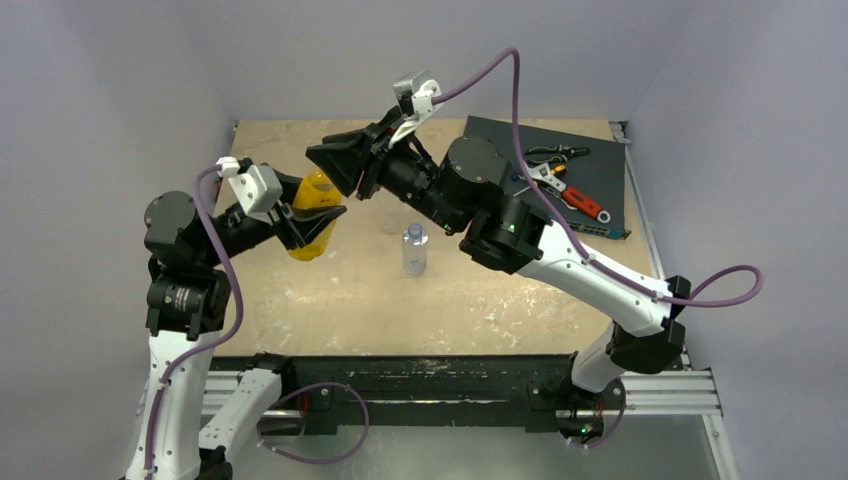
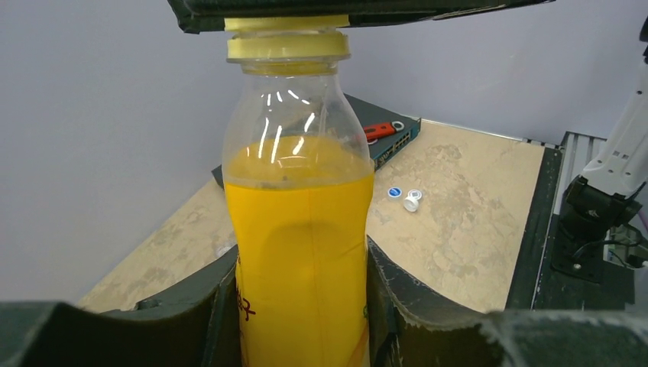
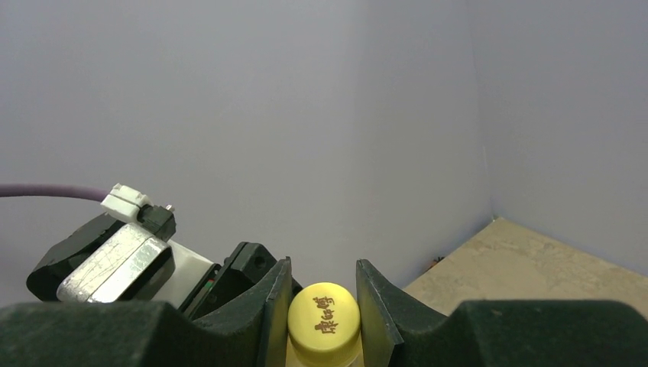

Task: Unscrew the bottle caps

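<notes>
Two grippers work one bottle. Left gripper (image 1: 308, 228): pressed tight on the body of the orange bottle (image 2: 298, 229), which it holds up off the table (image 1: 300, 320). Right gripper (image 3: 323, 297): pinching the yellow cap (image 3: 323, 325), one finger on each side. For a clean twist, the left grip should stay firm and motionless so the bottle cannot spin. The right wrist should turn about the neck's own line and rise a little as the thread runs out. A hard squeeze risks denting the bottle, since it looks empty. Further right: clear bottle (image 1: 415, 248), upright on the table; blue cap (image 2: 394, 192) and white cap (image 2: 413, 200), loose, just beside each other.
</notes>
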`<state>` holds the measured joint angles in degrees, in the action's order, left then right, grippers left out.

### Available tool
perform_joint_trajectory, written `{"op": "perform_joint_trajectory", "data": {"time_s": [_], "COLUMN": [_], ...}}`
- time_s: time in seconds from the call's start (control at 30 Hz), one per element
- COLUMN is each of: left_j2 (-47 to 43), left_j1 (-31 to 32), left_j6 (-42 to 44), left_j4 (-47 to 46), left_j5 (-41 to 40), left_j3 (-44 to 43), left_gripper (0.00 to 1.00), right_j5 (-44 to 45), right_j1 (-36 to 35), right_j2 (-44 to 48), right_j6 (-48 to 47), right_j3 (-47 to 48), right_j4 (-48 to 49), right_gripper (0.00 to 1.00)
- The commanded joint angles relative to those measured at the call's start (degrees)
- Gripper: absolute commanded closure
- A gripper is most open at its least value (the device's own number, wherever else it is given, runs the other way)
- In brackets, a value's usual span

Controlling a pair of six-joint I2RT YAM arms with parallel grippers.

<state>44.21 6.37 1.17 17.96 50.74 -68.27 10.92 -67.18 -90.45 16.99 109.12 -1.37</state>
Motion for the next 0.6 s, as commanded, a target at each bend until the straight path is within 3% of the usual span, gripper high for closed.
{"op": "perform_joint_trajectory", "data": {"time_s": [0.0,0.13,0.27,0.47,0.57], "left_j2": [0.3,1.0,1.6,0.7,0.1], "left_j1": [-0.1,-0.1,-0.1,0.0,0.0], "left_j6": [-8.0,-25.5,-37.7,-39.8,-39.9], "left_j4": [-4.9,-18.4,-28.7,-29.7,-29.5], "left_j5": [7.7,15.2,19.8,22.2,22.7], "left_j3": [-2.3,-1.9,-2.5,-4.6,-4.4], "left_gripper": [0.92,0.99,1.00,1.00,1.00], "right_j5": [-5.9,-17.4,-31.6,-50.6,-58.7], "right_j1": [-0.3,-0.1,0.4,2.2,4.3], "right_j2": [3.6,8.4,11.0,9.1,9.2], "right_j6": [-1.0,-3.0,-2.9,-2.2,0.7], "right_j3": [-0.4,-6.6,-8.7,-4.5,-5.7], "right_j4": [4.2,11.3,14.6,12.3,16.0], "right_gripper": [1.00,1.00,1.00,1.00,1.00]}}
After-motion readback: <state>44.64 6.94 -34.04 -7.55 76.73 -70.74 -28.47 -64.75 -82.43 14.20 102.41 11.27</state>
